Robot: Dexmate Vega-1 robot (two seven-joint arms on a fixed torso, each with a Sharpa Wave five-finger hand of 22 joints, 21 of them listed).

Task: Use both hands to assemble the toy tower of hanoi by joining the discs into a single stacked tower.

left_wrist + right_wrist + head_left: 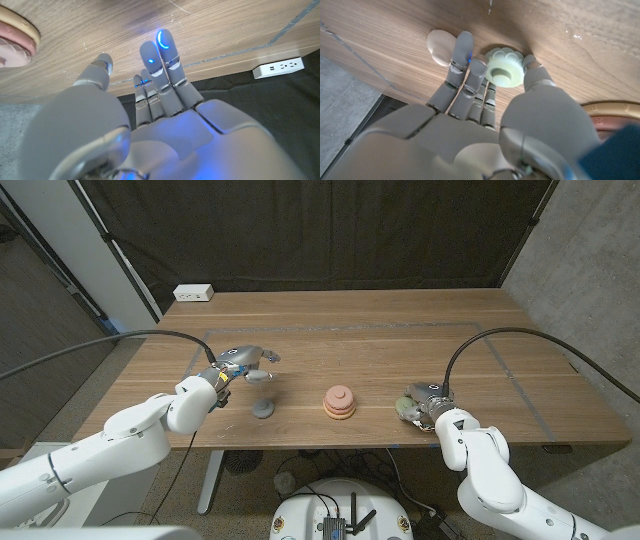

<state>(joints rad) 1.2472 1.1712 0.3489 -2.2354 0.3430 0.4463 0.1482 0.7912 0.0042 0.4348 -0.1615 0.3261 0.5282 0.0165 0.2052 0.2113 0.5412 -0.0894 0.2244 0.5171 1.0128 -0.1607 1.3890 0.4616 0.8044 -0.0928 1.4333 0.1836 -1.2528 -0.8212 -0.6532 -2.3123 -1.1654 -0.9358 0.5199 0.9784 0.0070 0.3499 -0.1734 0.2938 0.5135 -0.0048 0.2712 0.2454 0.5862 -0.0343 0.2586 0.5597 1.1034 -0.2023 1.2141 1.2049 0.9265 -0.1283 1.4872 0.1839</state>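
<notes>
The stacked discs (339, 402), pink on top of orange, sat at the middle of the tabletop (400, 340). A grey peg base (264, 410) stood to their left, near the left robot hand (240, 366), which hovered above the tabletop with its fingers spread and nothing in them. The right robot hand (424, 404) was at the tabletop to the right of the stack, pinching a pale green scalloped disc (504, 69). A beige disc (440, 47) lay flat just beside that hand's fingertips.
</notes>
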